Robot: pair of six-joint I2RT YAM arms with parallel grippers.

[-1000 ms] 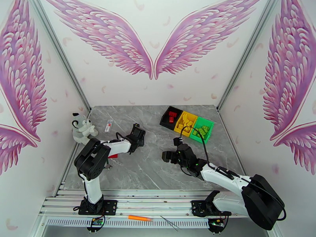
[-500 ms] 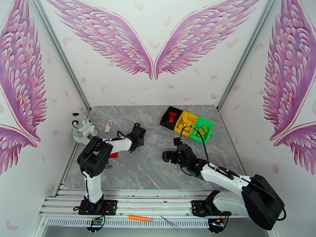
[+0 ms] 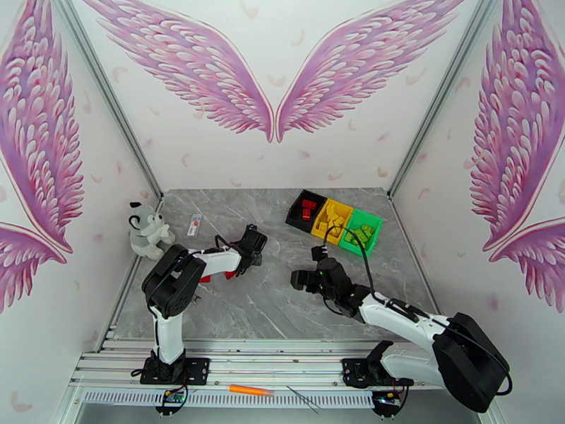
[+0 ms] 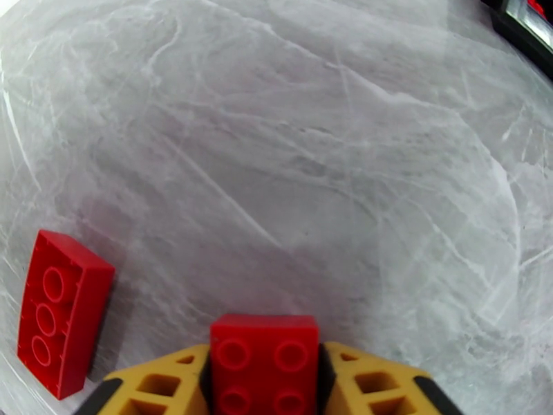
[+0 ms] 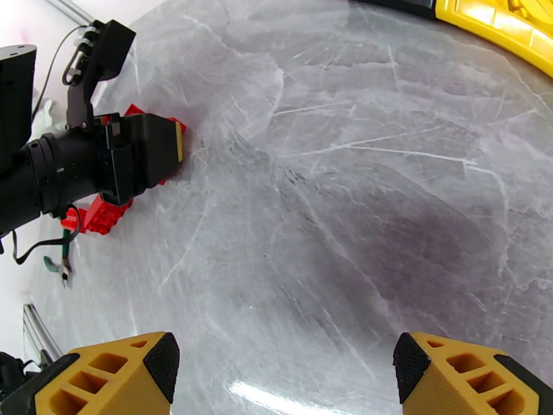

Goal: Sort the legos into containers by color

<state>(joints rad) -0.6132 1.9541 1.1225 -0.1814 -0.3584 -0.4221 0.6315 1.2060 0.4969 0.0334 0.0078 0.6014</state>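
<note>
Left of the tabletop's [image 3: 282, 312] middle, a red brick [image 4: 264, 361] sits studs-up between the yellow fingers [image 4: 173, 382] of the left gripper [image 3: 252, 254]. The jaws are clamped flat against its two sides. Whether the brick rests on the marble or is raised off it I cannot tell. A second red brick [image 4: 62, 319] lies flat on the tabletop just beside this gripper, apart from it. A few more red bricks [image 5: 97, 214] lie under the left arm, nearer the left edge. Toward the far right corner three bins stand touching in a slanted row. The black bin [image 3: 294, 205] holds red bricks, the yellow bin [image 3: 325, 237] yellow ones, and the green bin [image 3: 375, 237] green ones. The right gripper [image 3: 304, 277] is over bare marble near the middle of the tabletop, on the near side of the bins. Its jaws are spread wide with nothing between them. A plush dog [image 3: 146, 230] sits at the left edge, and a small tube [image 3: 195, 224] lies near it toward the far edge.
</note>
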